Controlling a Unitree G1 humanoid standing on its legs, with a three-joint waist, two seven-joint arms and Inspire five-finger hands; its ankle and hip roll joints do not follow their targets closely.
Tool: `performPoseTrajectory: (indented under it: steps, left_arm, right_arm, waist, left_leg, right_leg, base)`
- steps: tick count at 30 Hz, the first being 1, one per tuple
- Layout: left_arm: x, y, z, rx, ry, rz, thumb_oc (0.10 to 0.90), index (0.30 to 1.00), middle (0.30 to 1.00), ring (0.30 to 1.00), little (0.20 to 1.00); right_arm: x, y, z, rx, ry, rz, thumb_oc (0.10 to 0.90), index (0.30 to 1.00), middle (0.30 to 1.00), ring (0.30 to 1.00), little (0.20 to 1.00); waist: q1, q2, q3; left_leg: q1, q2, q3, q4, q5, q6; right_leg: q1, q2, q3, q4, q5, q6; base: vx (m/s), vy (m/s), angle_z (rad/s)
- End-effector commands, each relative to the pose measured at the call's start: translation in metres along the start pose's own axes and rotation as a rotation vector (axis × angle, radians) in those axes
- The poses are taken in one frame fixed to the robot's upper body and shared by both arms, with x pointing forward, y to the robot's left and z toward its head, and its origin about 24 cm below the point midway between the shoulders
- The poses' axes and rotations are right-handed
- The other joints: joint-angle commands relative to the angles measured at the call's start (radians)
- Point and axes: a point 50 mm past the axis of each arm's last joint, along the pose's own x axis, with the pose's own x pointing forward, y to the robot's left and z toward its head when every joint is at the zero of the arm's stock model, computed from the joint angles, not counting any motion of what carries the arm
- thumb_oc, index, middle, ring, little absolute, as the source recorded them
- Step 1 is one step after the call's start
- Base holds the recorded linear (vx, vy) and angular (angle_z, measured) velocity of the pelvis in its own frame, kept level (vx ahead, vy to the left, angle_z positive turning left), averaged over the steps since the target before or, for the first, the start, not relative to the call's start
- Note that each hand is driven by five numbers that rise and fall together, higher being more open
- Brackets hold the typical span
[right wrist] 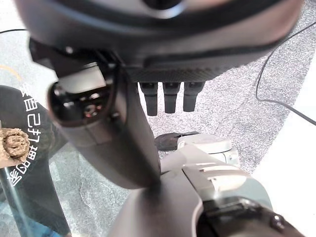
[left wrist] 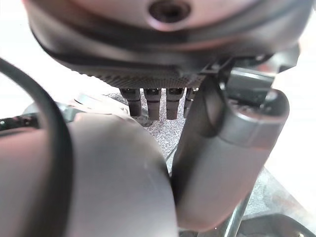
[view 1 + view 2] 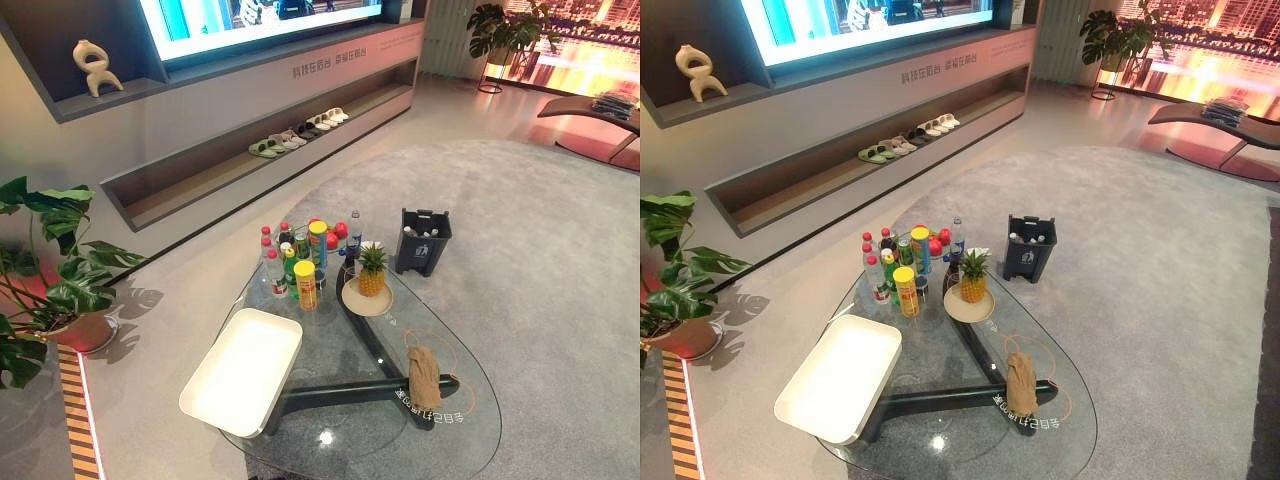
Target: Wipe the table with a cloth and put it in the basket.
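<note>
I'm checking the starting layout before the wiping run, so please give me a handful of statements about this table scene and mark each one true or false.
1. The crumpled brown cloth lies on the round glass table, on its near right part. True.
2. The white rectangular basket holds the cloth. False: the basket shows nothing inside; the cloth lies apart from it on the glass.
3. The small pineapple stands on a pale round plate. True.
4. The dark bin stands on the table. False: it stands on the grey carpet beyond the table.
5. The left hand grips the cloth. False: its fingers are straight and hold nothing; so do those of the right hand.
</note>
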Motion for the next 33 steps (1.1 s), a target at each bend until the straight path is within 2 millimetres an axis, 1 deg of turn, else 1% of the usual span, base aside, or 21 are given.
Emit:
performPoseTrajectory:
  steps: [1,7,12,14,15,17,22,25,26,30,33]
  left_arm:
    - [0.003,-0.015,0.002,0.033,0.018,-0.013,0.8,0.9,0.9,0.9,0.9]
    - [0.003,-0.012,0.003,0.045,-0.009,0.019,0.8,0.9,0.9,0.9,0.9]
    - [0.003,-0.014,0.003,0.034,-0.024,0.008,0.8,0.9,0.9,0.9,0.9]
    - [0.003,-0.014,0.005,0.026,-0.034,0.011,0.8,0.9,0.9,0.9,0.9]
    - [0.003,-0.015,0.006,-0.013,-0.038,0.004,0.8,0.9,0.9,0.9,0.9]
    - [0.003,-0.016,0.007,-0.067,-0.048,-0.008,0.8,0.9,0.9,0.9,0.9]
    - [0.003,-0.016,0.01,-0.073,-0.085,-0.013,0.8,0.9,0.9,0.9,0.9]
    - [0.003,-0.021,0.019,-0.066,-0.117,-0.033,0.8,0.9,0.9,0.9,0.9]
    - [0.003,-0.026,0.025,-0.061,-0.138,-0.047,0.8,0.9,0.9,0.9,0.9]
    - [0.002,-0.04,0.042,-0.055,-0.197,-0.082,0.8,0.9,0.9,0.9,0.9]
    - [0.002,-0.044,0.048,-0.059,-0.221,-0.092,0.8,0.9,0.9,0.9,0.9]
  right_arm:
    - [0.002,0.022,0.002,0.003,0.011,0.07,0.8,0.9,0.9,0.9,0.9]
    - [0.002,0.022,0.007,0.003,-0.03,0.053,0.8,0.9,0.9,0.9,0.9]
    - [0.001,0.023,0.014,0.006,-0.089,0.061,0.8,0.9,0.9,0.9,0.9]
    - [0.001,0.022,0.021,-0.02,-0.133,0.051,0.8,0.9,0.9,0.9,0.9]
    - [0.0,0.022,0.027,-0.035,-0.173,0.042,0.8,0.9,0.9,0.9,0.9]
    - [-0.001,0.022,0.033,-0.044,-0.212,0.036,0.8,0.9,0.9,0.9,0.9]
    - [-0.006,0.027,0.052,0.004,-0.339,0.045,0.8,0.9,0.9,0.9,0.9]
    - [-0.012,0.032,0.069,-0.001,-0.438,0.048,0.8,0.9,0.9,0.9,0.9]
    - [-0.017,0.035,0.083,-0.011,-0.5,0.047,0.8,0.9,0.9,0.9,0.9]
    - [-0.034,0.048,0.118,-0.03,-0.656,0.055,0.8,0.9,0.9,0.9,0.9]
    - [-0.045,0.054,0.134,-0.034,-0.731,0.052,0.8,0.9,0.9,0.9,0.9]
  waist:
    - [0.012,-0.019,0.02]
    - [0.015,-0.018,0.025]
    - [0.013,-0.017,0.044]
    - [0.014,-0.016,0.053]
    - [0.013,-0.015,0.061]
    - [0.012,-0.015,0.068]
    - [0.007,-0.016,0.091]
    - [-0.003,-0.016,0.117]
    - [-0.008,-0.016,0.138]
    - [-0.018,-0.017,0.198]
    - [-0.023,-0.016,0.226]
  left_leg:
    - [0.002,-0.047,0.024,-0.001,-0.063,0.016]
    - [0.003,-0.047,0.025,-0.001,-0.061,0.016]
    - [-0.005,-0.047,0.036,0.014,-0.064,0.016]
    - [-0.014,-0.049,0.037,0.025,-0.067,0.017]
    - [-0.023,-0.051,0.038,0.037,-0.071,0.019]
    - [-0.029,-0.052,0.038,0.042,-0.073,0.021]
    - [-0.054,-0.055,0.036,0.055,-0.075,0.025]
    - [-0.091,-0.058,0.04,0.083,-0.077,0.028]
    - [-0.114,-0.061,0.041,0.1,-0.077,0.029]
    - [-0.177,-0.072,0.041,0.145,-0.077,0.031]
    - [-0.203,-0.08,0.039,0.16,-0.075,0.033]
  right_leg:
    - [-0.022,-0.046,-0.05,0.01,0.02,0.049]
    - [-0.026,-0.047,-0.052,0.009,0.024,0.05]
    - [-0.036,-0.051,-0.049,0.017,0.024,0.05]
    - [-0.042,-0.052,-0.048,0.02,0.023,0.05]
    - [-0.05,-0.053,-0.047,0.025,0.023,0.049]
    - [-0.055,-0.053,-0.045,0.027,0.022,0.048]
    - [-0.082,-0.048,-0.041,0.046,0.016,0.043]
    - [-0.12,-0.045,-0.035,0.068,0.014,0.038]
    - [-0.141,-0.044,-0.032,0.079,0.013,0.035]
    - [-0.194,-0.039,-0.026,0.108,0.013,0.026]
    - [-0.218,-0.036,-0.024,0.123,0.011,0.022]
  base:
    - [0.0,0.0,0.0]
    - [0.0,0.0,0.0]
    - [0.0,0.001,-0.01]
    - [0.0,0.007,-0.04]
    - [0.0,0.007,-0.04]
    - [0.0,0.003,-0.04]
    - [0.0,-0.005,-0.02]
    - [-0.1,-0.005,-0.07]
    - [-0.15,0.002,-0.1]
    - [-0.14,-0.005,-0.04]
    - [-0.06,0.003,0.01]
